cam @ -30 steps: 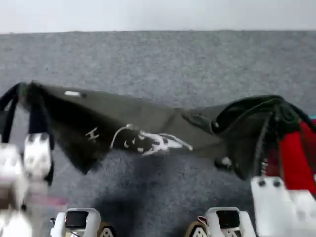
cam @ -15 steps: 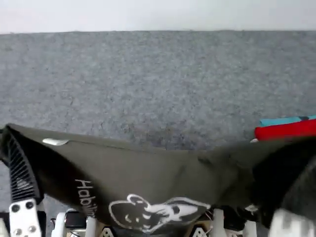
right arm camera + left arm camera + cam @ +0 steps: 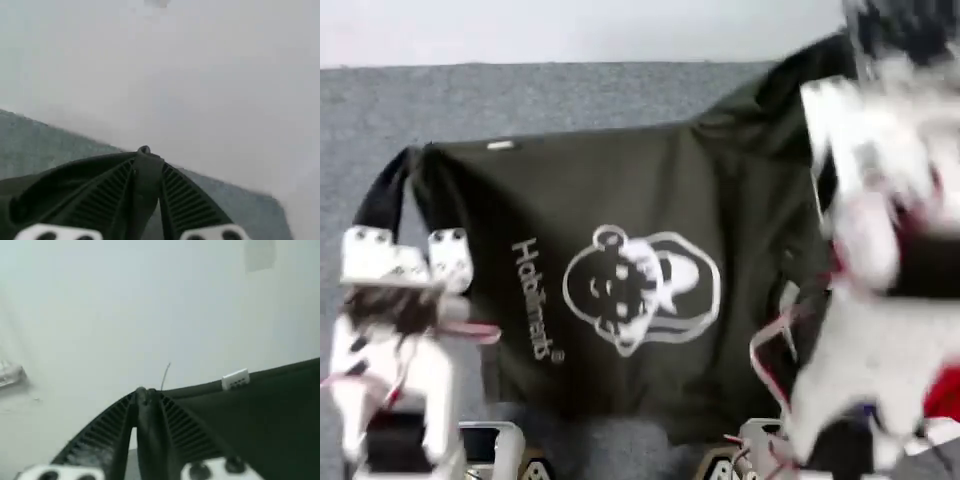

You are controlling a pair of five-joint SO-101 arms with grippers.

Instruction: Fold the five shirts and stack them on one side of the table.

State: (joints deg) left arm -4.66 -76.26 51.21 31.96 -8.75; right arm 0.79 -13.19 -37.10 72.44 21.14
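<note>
A dark olive shirt point(image 3: 620, 230) with a white face print hangs spread out above the grey table point(image 3: 520, 95), printed side toward the high camera. My left gripper point(image 3: 408, 160) is shut on its left top corner, close to a small white label point(image 3: 500, 146). In the left wrist view the fingertips point(image 3: 142, 392) pinch the shirt's edge point(image 3: 260, 410). My right gripper point(image 3: 840, 45) holds the right top corner, raised high at the upper right. The right wrist view has its fingers point(image 3: 144, 152) closed on dark fabric point(image 3: 60, 185).
A bit of red cloth point(image 3: 946, 392) peeks out at the lower right behind the right arm. The arm bases point(image 3: 490, 445) stand at the near edge under the hanging shirt. Bare grey table lies beyond the shirt's top edge.
Both arms sank a little and drew the shirt out. It went from sagging low between them to hanging spread out, print facing the high camera. The right arm now blocks the right side.
</note>
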